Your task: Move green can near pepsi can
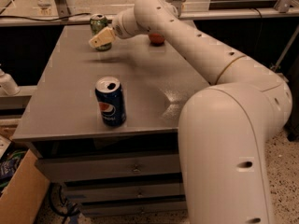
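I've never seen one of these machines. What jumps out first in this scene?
The huge white arm stretches from the right foreground across the grey table. Its gripper is at the far edge, right by the green can, while the blue pepsi can stands alone near the front.

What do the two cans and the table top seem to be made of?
The pepsi can: thin metal, likely aluminium; silver top, glossy blue printed wall. The green can: probably the same; silver rim, pale green print. The table: smooth grey top, matte with a soft sheen; painted metal or laminate, cannot tell. The gripper, beige and plastic-looking, is in front of the green can.
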You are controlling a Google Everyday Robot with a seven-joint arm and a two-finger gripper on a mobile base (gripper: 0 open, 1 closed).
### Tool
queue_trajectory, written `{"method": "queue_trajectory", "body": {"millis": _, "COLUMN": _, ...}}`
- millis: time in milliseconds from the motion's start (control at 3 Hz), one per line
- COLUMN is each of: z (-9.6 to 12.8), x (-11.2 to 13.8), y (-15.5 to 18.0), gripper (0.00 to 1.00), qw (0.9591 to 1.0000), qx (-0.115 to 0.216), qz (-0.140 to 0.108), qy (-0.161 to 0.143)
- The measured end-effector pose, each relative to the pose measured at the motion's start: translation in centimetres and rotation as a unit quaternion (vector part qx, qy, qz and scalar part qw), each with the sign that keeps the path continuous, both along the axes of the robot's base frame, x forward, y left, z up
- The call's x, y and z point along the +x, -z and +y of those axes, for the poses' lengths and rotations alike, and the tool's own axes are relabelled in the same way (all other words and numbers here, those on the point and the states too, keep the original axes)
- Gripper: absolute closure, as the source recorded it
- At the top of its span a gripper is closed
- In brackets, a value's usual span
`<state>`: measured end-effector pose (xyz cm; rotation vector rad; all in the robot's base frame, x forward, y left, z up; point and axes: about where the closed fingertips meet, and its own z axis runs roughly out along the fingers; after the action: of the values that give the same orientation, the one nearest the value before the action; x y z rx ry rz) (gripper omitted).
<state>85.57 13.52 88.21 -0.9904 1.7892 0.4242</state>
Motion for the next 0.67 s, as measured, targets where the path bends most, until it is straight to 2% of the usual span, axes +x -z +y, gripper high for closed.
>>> {"method": "queue_trajectory", "body": {"millis": 333, "z": 2.6, "x": 0.8, "y": -0.1, "gripper": 0.00, "qw": 0.9997, "qx": 0.021, "qz": 0.008, "qy": -0.009}}
{"method": "queue_trajectory", "body": {"millis": 667, "z": 4.7, "x": 0.5, "y": 0.1, "gripper": 0.18, "qw": 0.9990, "qx": 0.035, "qz": 0.019, "qy": -0.022}}
